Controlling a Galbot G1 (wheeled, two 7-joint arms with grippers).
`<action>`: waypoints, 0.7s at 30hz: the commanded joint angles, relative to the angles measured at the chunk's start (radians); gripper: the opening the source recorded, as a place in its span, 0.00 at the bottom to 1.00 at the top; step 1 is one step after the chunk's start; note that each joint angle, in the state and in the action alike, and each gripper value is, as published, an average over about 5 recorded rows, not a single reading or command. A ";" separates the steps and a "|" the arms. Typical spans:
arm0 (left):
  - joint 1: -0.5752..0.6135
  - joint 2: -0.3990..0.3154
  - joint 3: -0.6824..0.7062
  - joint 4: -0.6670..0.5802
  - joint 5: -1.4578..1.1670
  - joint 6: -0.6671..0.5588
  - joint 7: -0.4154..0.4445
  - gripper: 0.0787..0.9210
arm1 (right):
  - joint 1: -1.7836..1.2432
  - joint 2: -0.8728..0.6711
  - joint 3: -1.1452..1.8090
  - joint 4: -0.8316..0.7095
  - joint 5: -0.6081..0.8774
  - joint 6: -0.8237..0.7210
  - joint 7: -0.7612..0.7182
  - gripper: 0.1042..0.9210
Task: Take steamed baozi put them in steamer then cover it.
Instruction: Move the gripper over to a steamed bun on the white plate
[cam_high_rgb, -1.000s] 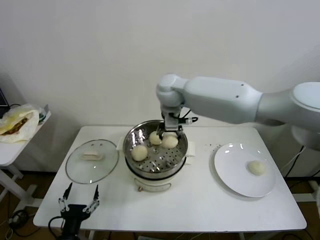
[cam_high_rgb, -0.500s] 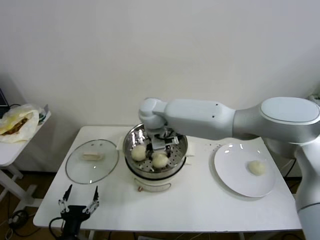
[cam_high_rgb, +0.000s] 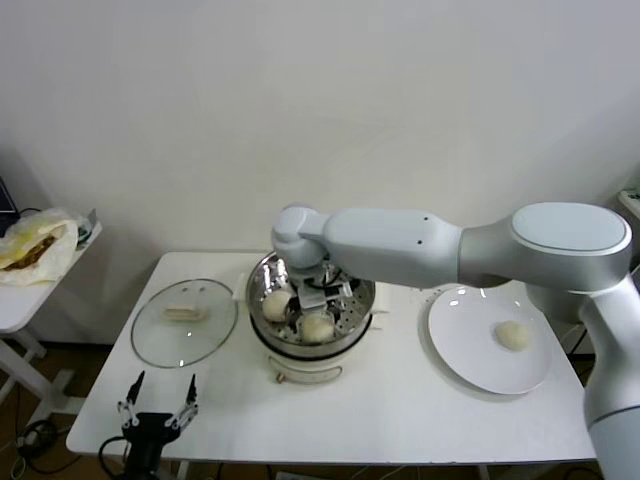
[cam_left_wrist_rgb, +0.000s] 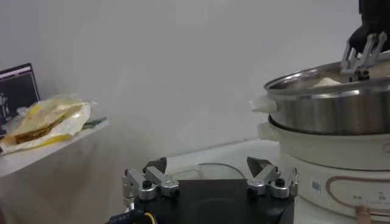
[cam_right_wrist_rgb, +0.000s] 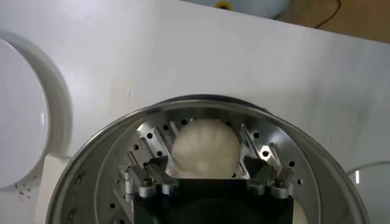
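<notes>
Right gripper (cam_right_wrist_rgb: 207, 155): lowered inside the steamer, jaws spread to either side of a bun without pinching it; the wrist view shows a finger on each flank of the bun with a slight gap, so the bun looks released.
Bun between the jaws (cam_right_wrist_rgb: 205, 148): a smooth cream-white baozi sitting on the perforated tray, toward the front of the pot in the head view (cam_high_rgb: 317, 327).
Second bun (cam_high_rgb: 276, 304): on the tray's left part, just beside the first, clear of the gripper.
Third bun in the pot: probably behind the right arm's wrist; from the head view I cannot tell for sure.
Steamer (cam_high_rgb: 265, 272): shiny steel pot on a cream-white base, standing mid-table, uncovered; its rim and side handle also show in the left wrist view (cam_left_wrist_rgb: 323, 109).
Last baozi (cam_high_rgb: 514, 335): alone on the white plate (cam_high_rgb: 470, 350), at the table's right side, well apart from the pot.
Cover (cam_high_rgb: 184, 320): glass lid lying flat on the table (cam_high_rgb: 400, 410) to the left of the steamer, handle up, close to the pot but not touching it.
Left gripper (cam_high_rgb: 158, 402): parked low at the table's front left corner, fingers wide apart, holding nothing; (cam_left_wrist_rgb: 210, 176) in its own view.
Side shelf: a crumpled yellow bag (cam_high_rgb: 35, 245) rests on it, left of the table.
</notes>
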 joint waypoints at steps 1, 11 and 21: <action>-0.001 -0.002 0.003 0.002 0.002 -0.001 0.000 0.88 | 0.014 -0.002 0.048 -0.010 0.006 -0.004 -0.001 0.88; -0.008 0.013 0.017 -0.006 0.015 0.007 -0.003 0.88 | 0.207 -0.239 0.035 -0.021 0.162 -0.172 0.131 0.88; 0.007 0.029 0.026 -0.020 0.005 0.001 -0.001 0.88 | 0.293 -0.652 -0.135 0.010 0.553 -0.641 0.157 0.88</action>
